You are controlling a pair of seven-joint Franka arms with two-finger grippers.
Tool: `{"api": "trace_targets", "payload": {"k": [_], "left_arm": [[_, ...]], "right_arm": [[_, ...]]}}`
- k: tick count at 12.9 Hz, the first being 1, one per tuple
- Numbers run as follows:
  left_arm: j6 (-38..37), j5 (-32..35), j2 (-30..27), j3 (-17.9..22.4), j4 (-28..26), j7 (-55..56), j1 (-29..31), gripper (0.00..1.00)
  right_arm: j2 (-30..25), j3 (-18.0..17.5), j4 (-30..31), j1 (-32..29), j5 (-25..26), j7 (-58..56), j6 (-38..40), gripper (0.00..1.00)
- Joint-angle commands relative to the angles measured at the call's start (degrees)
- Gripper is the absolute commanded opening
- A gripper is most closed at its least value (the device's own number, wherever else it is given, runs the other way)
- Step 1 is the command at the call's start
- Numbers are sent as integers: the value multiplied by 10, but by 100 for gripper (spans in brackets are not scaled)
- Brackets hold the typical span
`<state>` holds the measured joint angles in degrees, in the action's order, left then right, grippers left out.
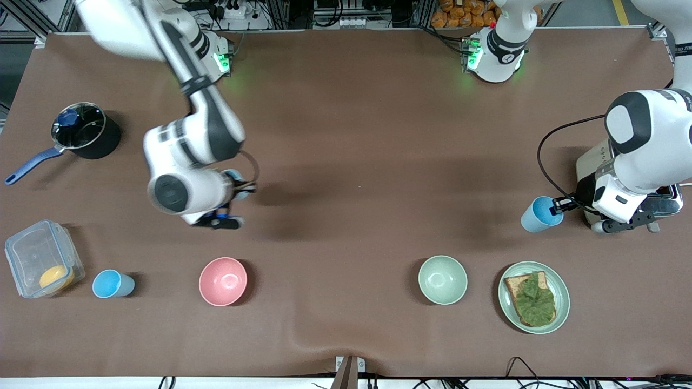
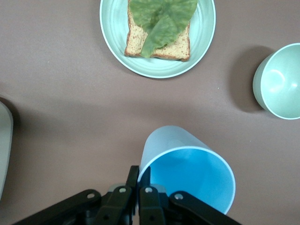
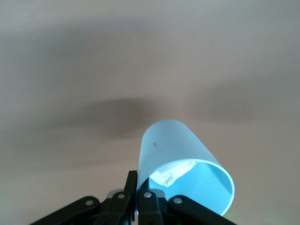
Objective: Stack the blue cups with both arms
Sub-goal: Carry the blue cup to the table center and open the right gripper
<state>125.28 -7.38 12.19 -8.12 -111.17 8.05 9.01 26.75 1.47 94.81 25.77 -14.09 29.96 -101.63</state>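
Both arms mid-carry. Left end effector (image 2: 139, 185) pinches the rim of one light-blue tapered plastic cup (image 2: 187, 173); right end effector (image 3: 137, 187) pinches another light-blue cup (image 3: 183, 164), both over bare bench (image 1: 357, 162). Next: align, nest. Third blue cup (image 1: 112, 283) untouched.

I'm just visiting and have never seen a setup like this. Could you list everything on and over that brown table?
Blue cups: three, light blue; one on the table beside the clear box, one held by the left gripper, one held by the right gripper.
Clear box: one, holds something yellow, at the right arm's end.
Pot: one, black, blue handle.
Pink bowl: one.
Pale green bowl: one.
Plate: one, pale green, with bread and lettuce.
Toaster: one, partly hidden by the left arm.
Left gripper: shut on a cup's rim.
Right gripper: shut on a cup's rim.
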Motion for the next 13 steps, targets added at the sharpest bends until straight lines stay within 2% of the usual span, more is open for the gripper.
{"api": "trace_targets", "payload": {"k": [1, 4, 9, 12, 13], "left_arm": [[-8, -13, -17, -3, -7, 8, 2, 0], [-8, -13, -17, -3, -7, 8, 2, 0], [-9, -13, -17, -6, -8, 9, 2, 0], [-35, -13, -23, -11, -6, 15, 3, 0], [-36, -13, -23, -11, -5, 19, 6, 0]], "right_arm": [[11, 8, 0, 64, -40, 155, -57, 0], [35, 7, -2, 133, -51, 272, -155, 0], [86, 8, -12, 208, -66, 294, -289, 0], [106, 7, -16, 214, -78, 294, -327, 0], [106, 7, -20, 214, -94, 291, -329, 5]]}}
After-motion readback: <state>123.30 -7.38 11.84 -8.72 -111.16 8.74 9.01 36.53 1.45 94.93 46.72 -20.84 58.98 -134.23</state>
